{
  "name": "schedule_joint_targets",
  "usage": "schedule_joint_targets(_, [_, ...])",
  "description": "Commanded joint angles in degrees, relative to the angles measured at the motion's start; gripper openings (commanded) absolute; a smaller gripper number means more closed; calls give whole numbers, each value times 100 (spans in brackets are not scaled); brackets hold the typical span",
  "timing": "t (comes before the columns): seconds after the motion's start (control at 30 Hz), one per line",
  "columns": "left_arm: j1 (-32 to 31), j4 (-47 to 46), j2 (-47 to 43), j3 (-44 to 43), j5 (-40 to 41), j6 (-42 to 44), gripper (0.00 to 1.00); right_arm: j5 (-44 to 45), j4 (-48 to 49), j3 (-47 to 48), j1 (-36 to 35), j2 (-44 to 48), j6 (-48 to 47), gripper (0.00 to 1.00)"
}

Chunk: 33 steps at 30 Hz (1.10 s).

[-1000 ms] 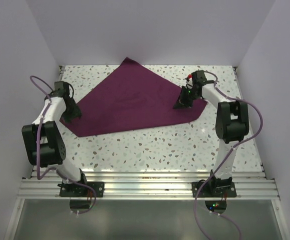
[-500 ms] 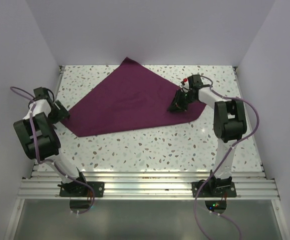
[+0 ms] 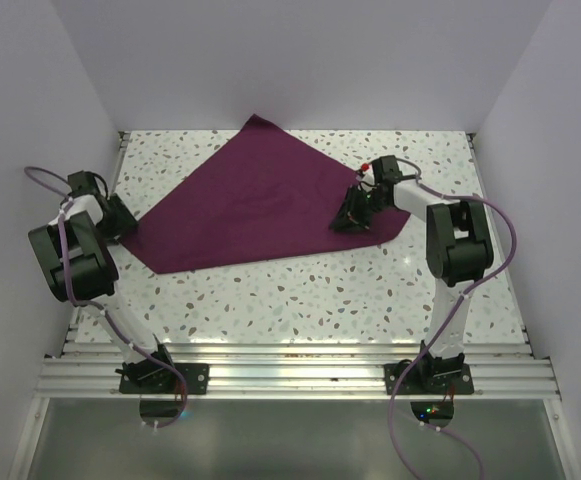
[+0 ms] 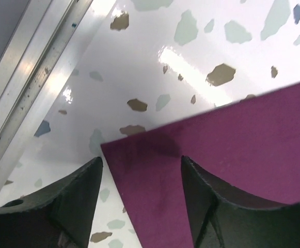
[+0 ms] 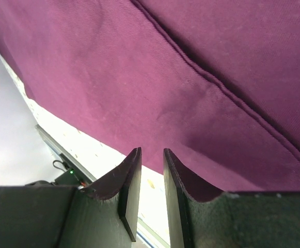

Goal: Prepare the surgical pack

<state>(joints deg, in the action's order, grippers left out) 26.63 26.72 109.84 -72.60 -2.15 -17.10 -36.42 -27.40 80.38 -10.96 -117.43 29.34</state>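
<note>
The surgical pack (image 3: 260, 205) is a deep purple sheet lying flat on the speckled table (image 3: 300, 290), one corner pointing at the back wall. My left gripper (image 3: 122, 222) is at the sheet's left corner. In the left wrist view it (image 4: 142, 170) is open, low over the table, with the sheet's corner (image 4: 139, 170) between its fingers. My right gripper (image 3: 348, 220) is over the sheet's right part. In the right wrist view it (image 5: 152, 170) holds nothing. Its jaws stand a narrow gap apart, just above the sheet (image 5: 191, 62) near its front edge.
A raised crease (image 5: 211, 82) runs across the sheet under the right gripper. An aluminium rail (image 4: 31, 67) borders the table just left of the left gripper. White walls close the left, back and right sides. The arm bases sit on a rail (image 3: 290, 365) at the near edge.
The left arm swung out to the left and its gripper settled at the sheet's left corner. The right gripper slid a little left and nearer over the sheet. The sheet has not moved.
</note>
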Motion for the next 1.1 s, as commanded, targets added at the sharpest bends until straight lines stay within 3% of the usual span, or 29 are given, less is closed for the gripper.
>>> schedule_joint_targets(0.0, [53,-377,354,122,-487,-47,64,-172,-10,259,6,36,-86,28])
schedule_joint_targets(0.2, [-53,-431,293,351,-857,-162,42,-102,-46,286,-3,-35,-122,28])
schedule_joint_targets(0.43, [-114,-168,-314,326,-1024,-206,0,47,-143,268,-3,-219,-165,27])
schedule_joint_targets(0.57, [-386,289,-769,-60,-1077,-363,0,162,-266,250,-11,-289,-183,27])
schedule_joint_targets(0.83, [-1748,352,-1544,-527,-1235,-1382,0,592,-635,364,6,-421,-236,27])
schedule_joint_targets(1.07, [-2987,237,-1195,-1326,-1331,-2139,0,733,-811,566,15,-623,-245,27])
